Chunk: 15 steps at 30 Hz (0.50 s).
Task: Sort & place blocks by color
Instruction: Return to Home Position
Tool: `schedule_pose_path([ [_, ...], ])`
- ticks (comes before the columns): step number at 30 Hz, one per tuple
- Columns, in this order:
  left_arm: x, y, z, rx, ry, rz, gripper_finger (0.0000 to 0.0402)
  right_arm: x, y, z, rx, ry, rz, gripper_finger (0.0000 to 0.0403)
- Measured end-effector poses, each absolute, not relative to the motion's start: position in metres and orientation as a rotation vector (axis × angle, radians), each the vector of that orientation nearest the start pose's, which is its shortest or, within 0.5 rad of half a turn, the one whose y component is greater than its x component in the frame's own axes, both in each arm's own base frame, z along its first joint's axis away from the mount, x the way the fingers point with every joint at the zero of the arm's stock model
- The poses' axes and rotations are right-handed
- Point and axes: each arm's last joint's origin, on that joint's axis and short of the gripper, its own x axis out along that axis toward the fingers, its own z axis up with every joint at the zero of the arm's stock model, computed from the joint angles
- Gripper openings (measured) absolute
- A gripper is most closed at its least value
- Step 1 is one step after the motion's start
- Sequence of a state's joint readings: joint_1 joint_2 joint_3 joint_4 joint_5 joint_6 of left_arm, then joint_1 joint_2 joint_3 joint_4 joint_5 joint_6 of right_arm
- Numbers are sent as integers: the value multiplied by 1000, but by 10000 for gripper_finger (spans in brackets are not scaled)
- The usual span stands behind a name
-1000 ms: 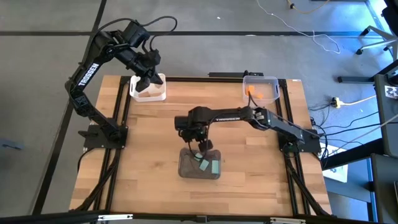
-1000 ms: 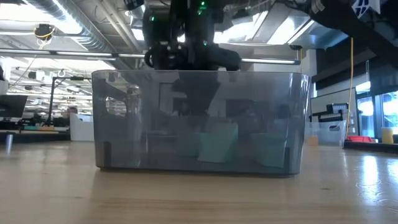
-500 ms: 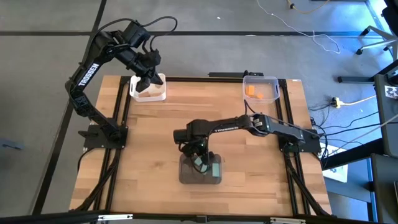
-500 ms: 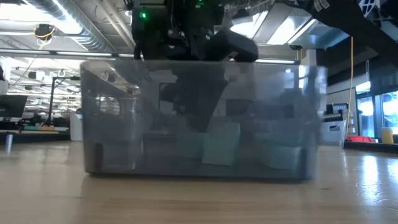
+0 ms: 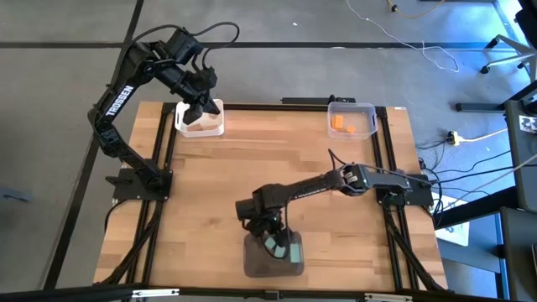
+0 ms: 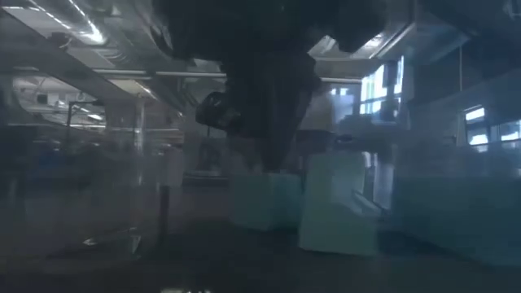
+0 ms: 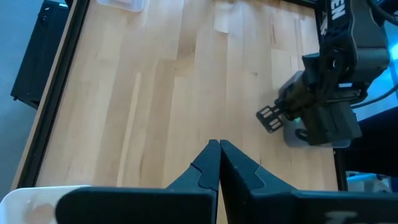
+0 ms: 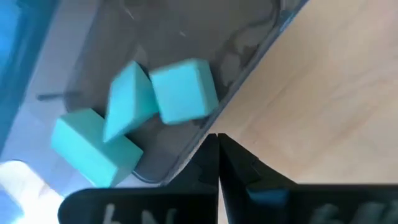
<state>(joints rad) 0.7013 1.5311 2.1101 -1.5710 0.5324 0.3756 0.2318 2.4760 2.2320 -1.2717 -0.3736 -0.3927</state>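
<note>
Where right hand [image 8: 217, 138] overhangs grey tray [image 8: 205, 37], teal blocks [image 8: 181, 90] inside, apparently three.

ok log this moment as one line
left gripper: shut, over white tray | right gripper: shut, at grey bin rim | grey bin: three teal blocks | clear bin: orange blocks

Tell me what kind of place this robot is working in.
Likely a robotics lab or workshop: a left arm and right arm mounted at a wooden table on a black frame, loose cables across the grey floor, and an office chair's base.
</note>
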Motion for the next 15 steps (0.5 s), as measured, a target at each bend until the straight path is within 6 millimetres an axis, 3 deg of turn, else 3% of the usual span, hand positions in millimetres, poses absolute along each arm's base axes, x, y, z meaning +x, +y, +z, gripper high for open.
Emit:
schedule_pose_path([
  [3, 188, 137, 474, -214, 818, -4, 0, 466, 124, 163, -227, 1448, 759, 0],
  [6, 188, 135, 474, -178, 840, 25, 0, 464, 110, 167, -260, 1506, 690, 0],
  [15, 155, 109, 495, -160, 766, 103, 0, 450, 63, 222, -233, 1511, 644, 0],
])
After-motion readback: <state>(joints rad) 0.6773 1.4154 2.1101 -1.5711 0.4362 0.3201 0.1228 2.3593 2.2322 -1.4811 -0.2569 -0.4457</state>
